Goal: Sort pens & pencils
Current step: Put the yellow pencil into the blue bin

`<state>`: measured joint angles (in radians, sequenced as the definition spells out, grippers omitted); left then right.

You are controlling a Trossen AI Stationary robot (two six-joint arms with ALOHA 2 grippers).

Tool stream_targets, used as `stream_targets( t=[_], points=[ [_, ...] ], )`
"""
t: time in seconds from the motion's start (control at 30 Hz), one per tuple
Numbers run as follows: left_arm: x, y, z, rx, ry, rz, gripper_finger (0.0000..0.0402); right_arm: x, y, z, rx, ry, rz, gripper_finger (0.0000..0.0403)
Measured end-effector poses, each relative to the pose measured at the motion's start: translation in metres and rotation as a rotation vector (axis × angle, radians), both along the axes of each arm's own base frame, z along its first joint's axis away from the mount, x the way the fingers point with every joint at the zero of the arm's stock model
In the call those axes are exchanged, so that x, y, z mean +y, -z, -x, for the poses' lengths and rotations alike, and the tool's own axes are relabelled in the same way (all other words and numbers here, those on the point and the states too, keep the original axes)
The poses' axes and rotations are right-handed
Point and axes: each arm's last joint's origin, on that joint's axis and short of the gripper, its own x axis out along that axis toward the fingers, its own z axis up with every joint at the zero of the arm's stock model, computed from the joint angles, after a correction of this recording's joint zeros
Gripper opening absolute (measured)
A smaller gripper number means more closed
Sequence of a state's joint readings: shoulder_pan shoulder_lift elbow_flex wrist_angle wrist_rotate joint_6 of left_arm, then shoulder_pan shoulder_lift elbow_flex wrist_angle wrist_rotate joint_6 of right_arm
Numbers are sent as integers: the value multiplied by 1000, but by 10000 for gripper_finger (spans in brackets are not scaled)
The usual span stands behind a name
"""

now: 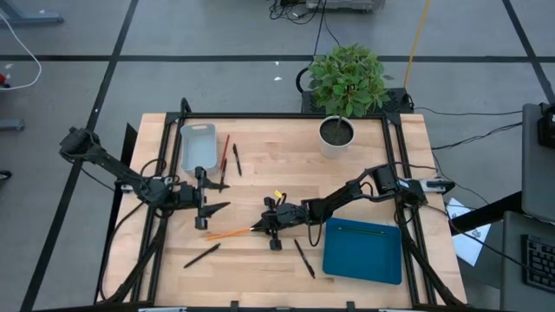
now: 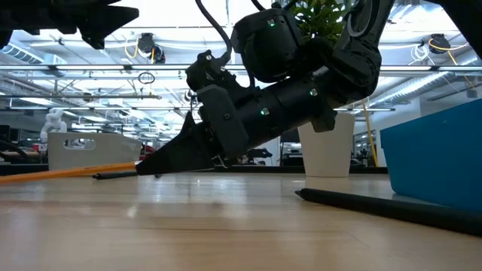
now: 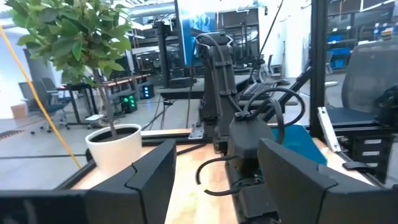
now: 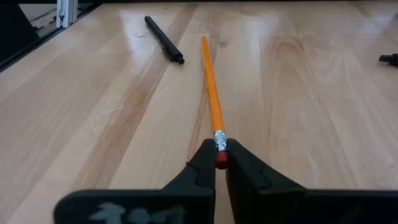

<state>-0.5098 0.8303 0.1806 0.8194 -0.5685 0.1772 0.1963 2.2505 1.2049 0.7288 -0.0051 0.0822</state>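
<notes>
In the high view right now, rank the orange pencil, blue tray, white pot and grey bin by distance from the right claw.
1. Orange pencil: its end pinched in the right claw.
2. Grey bin: back left; too close to the tray to call firmly.
3. Blue tray: front right.
4. White pot: back right.

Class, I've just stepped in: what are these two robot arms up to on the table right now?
The right gripper has its jaws shut on the eraser end of an orange pencil, holding that end just off the wooden table. The left gripper waits with jaws open near the grey tray. Black pens lie scattered, one beside the blue bin, and a red pencil lies next to the tray. One thin dark pen or pencil already lies in the blue bin.
</notes>
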Motion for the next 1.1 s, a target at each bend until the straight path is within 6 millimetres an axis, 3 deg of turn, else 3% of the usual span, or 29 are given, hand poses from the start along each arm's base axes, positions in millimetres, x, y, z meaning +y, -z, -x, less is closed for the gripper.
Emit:
stream_targets(
  t=[0.2,0.37,0.47,0.6,0.77,0.93,1.1],
  points=[
    [1,0,0,3,-44,-4,232,0,-7,1,2,4,-10,6],
    [2,-2,0,-10,-61,8,232,2,-37,13,-50,-16,11,5],
    [1,-2,1,-9,-61,-4,232,0,-53,32,-65,-22,30,5],
    [1,-2,1,-13,-61,-2,232,-11,-70,70,-84,63,71,5],
    [1,-2,1,-13,-61,-4,232,-27,-78,135,-98,140,56,5],
    [1,-2,1,-13,-61,-7,232,-39,-73,199,-145,171,-11,5],
    [1,-2,1,-14,-51,-9,232,-49,-73,242,-325,207,-86,5]
  ],
)
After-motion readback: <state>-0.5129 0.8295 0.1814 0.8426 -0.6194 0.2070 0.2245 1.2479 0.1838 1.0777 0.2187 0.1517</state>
